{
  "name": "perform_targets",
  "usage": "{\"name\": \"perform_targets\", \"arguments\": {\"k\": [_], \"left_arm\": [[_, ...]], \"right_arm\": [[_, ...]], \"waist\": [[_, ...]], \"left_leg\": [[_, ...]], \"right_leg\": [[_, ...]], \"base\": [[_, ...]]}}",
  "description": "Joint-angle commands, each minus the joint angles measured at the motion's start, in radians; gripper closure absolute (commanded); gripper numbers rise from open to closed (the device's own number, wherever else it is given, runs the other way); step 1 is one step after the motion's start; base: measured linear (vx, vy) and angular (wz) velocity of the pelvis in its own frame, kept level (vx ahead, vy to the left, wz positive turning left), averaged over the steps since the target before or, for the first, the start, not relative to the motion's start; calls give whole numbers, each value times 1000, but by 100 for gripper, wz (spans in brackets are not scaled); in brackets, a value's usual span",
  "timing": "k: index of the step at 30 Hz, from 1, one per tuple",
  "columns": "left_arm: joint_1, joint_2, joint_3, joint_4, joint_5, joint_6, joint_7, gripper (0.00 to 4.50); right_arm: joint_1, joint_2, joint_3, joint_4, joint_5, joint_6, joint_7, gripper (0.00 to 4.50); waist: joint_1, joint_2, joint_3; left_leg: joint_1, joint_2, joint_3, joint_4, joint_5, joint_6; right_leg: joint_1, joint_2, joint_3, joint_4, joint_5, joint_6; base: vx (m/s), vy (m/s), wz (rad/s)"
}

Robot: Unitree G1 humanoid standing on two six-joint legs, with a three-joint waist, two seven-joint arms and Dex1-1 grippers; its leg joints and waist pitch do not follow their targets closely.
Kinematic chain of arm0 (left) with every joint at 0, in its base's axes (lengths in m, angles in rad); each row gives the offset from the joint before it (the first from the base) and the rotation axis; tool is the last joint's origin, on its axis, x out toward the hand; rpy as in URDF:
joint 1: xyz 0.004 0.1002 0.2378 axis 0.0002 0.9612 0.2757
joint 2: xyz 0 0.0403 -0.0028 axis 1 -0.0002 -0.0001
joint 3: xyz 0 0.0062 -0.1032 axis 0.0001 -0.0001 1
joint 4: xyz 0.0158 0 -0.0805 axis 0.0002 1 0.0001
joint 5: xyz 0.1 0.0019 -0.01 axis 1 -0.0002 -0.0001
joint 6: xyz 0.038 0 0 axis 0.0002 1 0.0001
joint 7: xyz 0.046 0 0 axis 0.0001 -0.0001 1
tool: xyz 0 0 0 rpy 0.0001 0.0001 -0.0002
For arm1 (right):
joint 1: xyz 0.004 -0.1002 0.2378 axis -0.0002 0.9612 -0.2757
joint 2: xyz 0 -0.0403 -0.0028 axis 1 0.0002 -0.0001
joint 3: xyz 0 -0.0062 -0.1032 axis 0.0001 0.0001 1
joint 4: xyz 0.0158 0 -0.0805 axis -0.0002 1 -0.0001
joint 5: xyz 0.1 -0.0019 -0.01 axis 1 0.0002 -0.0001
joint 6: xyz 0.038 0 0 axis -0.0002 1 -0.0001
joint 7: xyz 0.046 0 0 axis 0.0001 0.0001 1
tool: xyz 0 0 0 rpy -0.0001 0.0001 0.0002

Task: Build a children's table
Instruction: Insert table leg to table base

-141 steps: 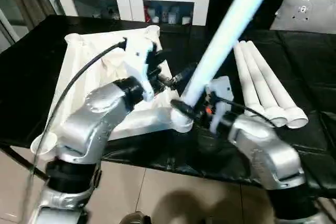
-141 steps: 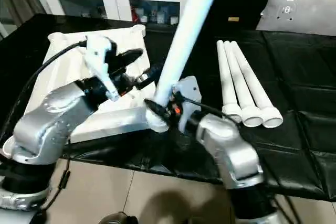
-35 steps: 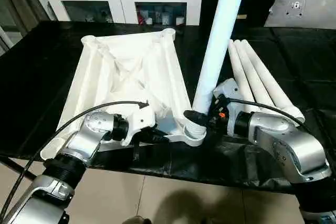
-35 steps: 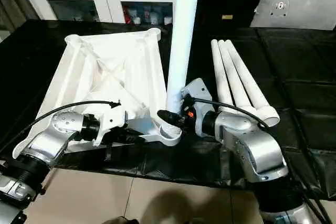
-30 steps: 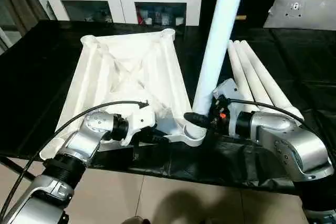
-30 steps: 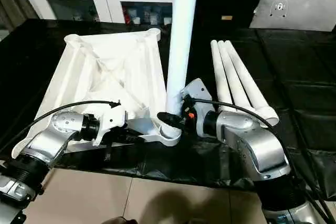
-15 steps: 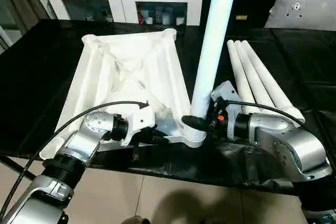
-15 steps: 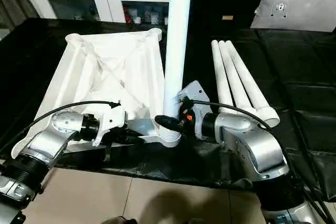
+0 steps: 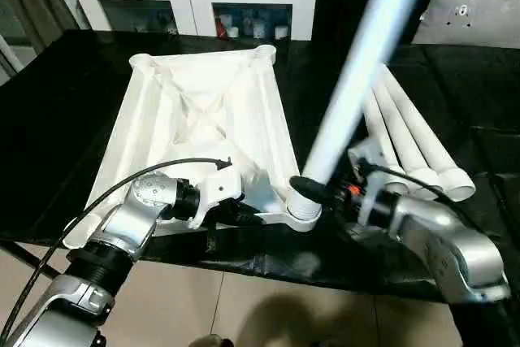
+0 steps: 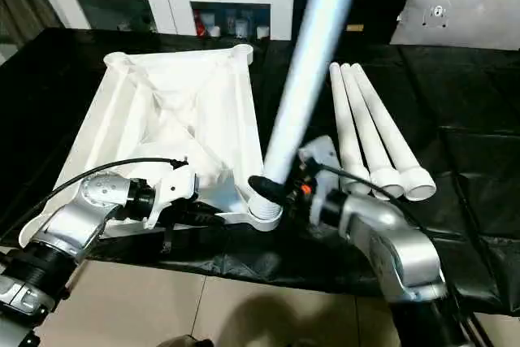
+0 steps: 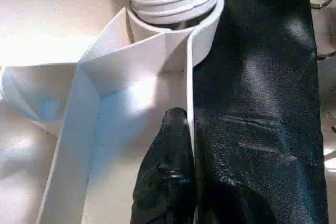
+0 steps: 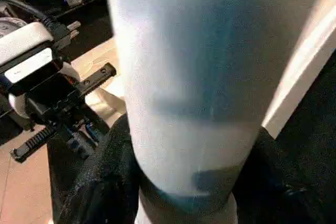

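White plastic leg [image 9: 357, 79], upright a moment ago, now leans right in the right tool [image 9: 318, 192], not yet seated in the near socket; left tool [image 11: 181, 124] pinches the tabletop [image 9: 203, 119] at the bench's [image 9: 65, 95] front edge.

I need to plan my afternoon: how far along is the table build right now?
Early. Done: the table top lies underside up on the black cloth. In hand: the first leg sits tilted with its threaded end at the near corner socket, held by the right tool, while the shut left tool pinches the top's rim. Left: seating this leg, then fitting the three spare legs lying alongside.
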Motion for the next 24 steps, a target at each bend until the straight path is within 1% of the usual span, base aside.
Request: {"name": "perform_targets", "arguments": {"k": [1,2,3,5,7,8,10,11,12,13,14,15,16,17,18,19,20,21,22,23,24], "left_arm": [[1,-12,62,-17,-52,-12,41,450],[-1,-15,62,-13,-48,-16,48,450],[-2,-16,62,-11,-46,-19,51,450],[-4,-19,65,-11,-42,-19,59,450],[-4,-19,65,-13,-40,-17,61,450],[-3,-19,65,-14,-39,-15,60,450],[-3,-17,64,-15,-37,-15,58,450],[-3,-16,64,-14,-35,-16,56,450],[-4,-12,62,-13,-32,-19,52,450],[-5,-12,62,-13,-31,-19,52,450],[-7,-8,59,-13,-27,-23,49,450],[-7,-8,58,-13,-26,-23,48,450],[-10,-4,56,-15,-26,-21,41,450],[-10,-4,56,-16,-26,-21,40,450],[-14,-3,54,-15,-26,-21,34,450],[-17,-2,52,-15,-26,-21,28,450],[-25,-2,48,-13,-26,-21,21,450],[-26,-2,46,-16,-26,-19,18,450],[-27,-2,45,-17,-26,-18,16,450],[-37,-3,40,-13,-25,-20,7,450],[-40,-3,38,-11,-25,-21,5,450]], "right_arm": [[52,-11,38,26,-39,9,3,259],[74,-21,57,1,-68,-36,6,259],[81,-29,69,-7,-90,-63,10,259],[87,-43,93,-14,-127,-107,19,259],[88,-51,106,-14,-141,-124,23,259],[89,-57,116,-15,-150,-133,28,259],[87,-68,139,-12,-171,-148,37,259],[82,-74,153,-7,-183,-154,44,259],[70,-81,179,7,-200,-158,60,259],[68,-81,180,9,-200,-157,62,259],[56,-81,194,25,-204,-156,75,259],[54,-81,196,28,-204,-155,78,259],[34,-89,225,59,-213,-152,112,259],[32,-90,227,62,-214,-151,115,259],[20,-89,241,84,-214,-151,138,259],[10,-87,251,102,-211,-147,157,259],[-4,-82,266,130,-208,-146,189,259],[-7,-82,274,140,-207,-146,205,259],[-8,-83,277,141,-207,-145,209,259],[-10,-91,299,142,-209,-138,238,259],[-11,-93,305,142,-211,-137,244,259]], "waist": [[4,-9,-55],[3,-10,-54],[3,-11,-52],[1,-10,-50],[1,-10,-49],[0,-11,-49],[-1,-10,-49],[-2,-12,-47],[-3,-13,-43],[-3,-11,-43],[-4,-11,-40],[-5,-11,-42],[-5,-8,-36],[-9,-9,-32],[-9,-9,-29],[-10,-8,-29],[-13,-8,-15],[-13,-8,-15],[-14,-10,-13],[-15,-11,3],[-14,-11,0]], "left_leg": [[17,76,-31,-77,-219,40],[18,76,-32,-78,-229,36],[17,77,-32,-80,-237,32],[18,76,-33,-81,-249,33],[19,76,-33,-82,-253,32],[17,77,-33,-82,-251,34],[16,76,-34,-82,-250,38],[16,75,-33,-82,-252,41],[15,76,-33,-83,-258,42],[16,76,-34,-83,-265,41],[17,76,-34,-85,-277,40],[18,76,-35,-84,-279,39],[17,77,-36,-87,-294,35],[16,77,-37,-89,-310,32],[18,77,-37,-90,-321,31],[18,76,-37,-90,-329,29],[19,76,-39,-94,-364,22],[19,76,-39,-94,-364,22],[20,77,-40,-95,-378,17],[20,79,-42,-102,-398,11],[22,79,-43,-101,-403,8]], "right_leg": [[46,-70,42,-76,-173,-247],[45,-70,43,-78,-194,-241],[43,-70,42,-79,-211,-234],[41,-69,43,-81,-238,-226],[40,-69,44,-83,-250,-219],[40,-69,44,-83,-247,-219],[40,-70,44,-83,-241,-220],[40,-68,44,-83,-244,-219],[37,-68,44,-85,-257,-217],[37,-68,45,-86,-266,-216],[36,-69,45,-87,-283,-213],[37,-69,45,-87,-285,-214],[33,-69,46,-89,-301,-210],[33,-67,46,-91,-312,-205],[30,-68,46,-92,-320,-205],[30,-69,47,-93,-331,-205],[24,-69,48,-98,-374,-195],[24,-69,48,-98,-374,-195],[23,-70,49,-99,-399,-188],[16,-69,52,-104,-420,-175],[18,-68,52,-102,-422,-174]], "base": [[0,0,0],[0,0,0],[0,0,0],[0,0,0],[0,0,0],[0,0,0],[0,0,0],[0,0,0],[0,0,0],[0,0,0],[0,0,0],[0,0,0],[0,0,0],[0,0,0],[0,0,0],[0,0,0],[0,0,0],[0,0,0],[0,0,0],[0,0,0],[0,0,0]]}}
